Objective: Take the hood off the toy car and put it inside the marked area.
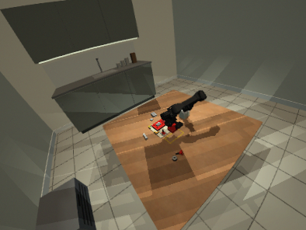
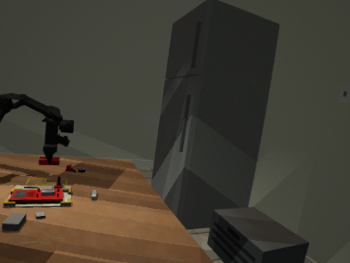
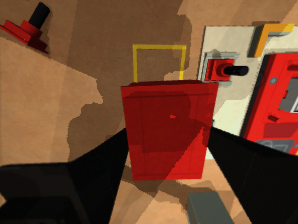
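Top view. Kitchen room, tiled floor (image 1: 272, 182), dark counter (image 1: 105, 93) with wall cabinets (image 1: 70, 27) above it. Wooden table (image 1: 202, 155) at centre. On it: toy car (image 1: 158, 126), red body on a pale base plate; black arm (image 1: 186, 104) reaching over from the far side; yellow outline of the marked area (image 1: 173, 136) just beside the car; small red-and-black part (image 1: 180, 152) and a grey part (image 1: 175, 158) nearer the camera; grey blocks (image 1: 145, 136) beside the car.

Exterior view. Dark refrigerator (image 2: 218, 111) behind the table edge, a dark box (image 2: 258, 237) on the floor. Gripper (image 2: 49, 159) pointing straight down, clamped on the red hood (image 2: 49, 161), which is held up in the air beyond the car, well clear of the table. Toy car lies nearer the camera, apart from the hood. Loose grey blocks (image 2: 14, 221) lie in the foreground.

Wrist view. Wood grain surface below. Hood (image 3: 167, 130), a flat red panel, held by its two side edges between the black fingers, which stand wide on it. Its far edge overlaps the near side of the yellow marked area (image 3: 159, 62). Toy car lies to the right.
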Robot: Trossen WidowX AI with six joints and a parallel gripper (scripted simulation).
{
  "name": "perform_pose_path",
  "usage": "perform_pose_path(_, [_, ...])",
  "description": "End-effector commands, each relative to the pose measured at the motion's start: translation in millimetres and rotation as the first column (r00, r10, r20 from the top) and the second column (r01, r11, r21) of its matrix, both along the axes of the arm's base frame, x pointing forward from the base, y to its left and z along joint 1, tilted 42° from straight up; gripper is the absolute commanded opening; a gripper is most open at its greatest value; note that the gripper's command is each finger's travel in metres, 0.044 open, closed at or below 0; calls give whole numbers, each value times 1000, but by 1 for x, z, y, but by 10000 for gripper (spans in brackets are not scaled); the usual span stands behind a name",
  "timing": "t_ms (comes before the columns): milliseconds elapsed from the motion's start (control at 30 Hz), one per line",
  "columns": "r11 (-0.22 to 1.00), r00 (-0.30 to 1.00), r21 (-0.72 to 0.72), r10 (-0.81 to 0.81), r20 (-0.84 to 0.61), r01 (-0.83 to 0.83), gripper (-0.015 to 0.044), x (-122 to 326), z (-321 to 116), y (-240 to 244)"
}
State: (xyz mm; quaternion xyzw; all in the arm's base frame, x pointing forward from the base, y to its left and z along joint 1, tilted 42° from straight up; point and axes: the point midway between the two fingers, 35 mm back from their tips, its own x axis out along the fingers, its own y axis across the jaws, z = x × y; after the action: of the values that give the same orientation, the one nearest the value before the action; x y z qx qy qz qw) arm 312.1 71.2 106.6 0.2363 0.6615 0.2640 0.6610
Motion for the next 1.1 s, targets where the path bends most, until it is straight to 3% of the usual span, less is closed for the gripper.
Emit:
perform_pose_path(0, [1000,1000,4,-4,-10,4,0,-2,-2,3])
perform_pose_path(1067, [1000,1000,3,-4,-10,4,0,-1,-18,17])
